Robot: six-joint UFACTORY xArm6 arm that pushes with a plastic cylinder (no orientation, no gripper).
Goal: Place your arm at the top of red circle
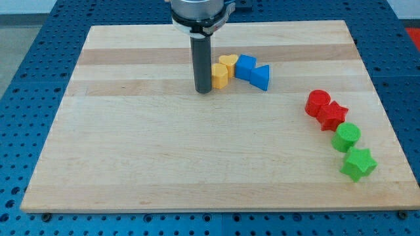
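My tip (203, 90) rests on the wooden surface (164, 157), well apart from the red circle (318, 102).

The arm carries no claw, only the dark rod, so there is nothing to spread or press together. With the red circle as landmark: it lies near the surface's right edge in the view, and my tip stands far to its left and slightly toward the view's top, just beside the yellow hexagon block (220, 76). Behind that hexagon sits the yellow heart block (228, 62), and 2 blue blocks (252, 71) follow toward the circle, their shapes hard to make out. Touching the circle at its lower right is the red star block (333, 115); farther down come the green circle (346, 137) and the green star (358, 164).
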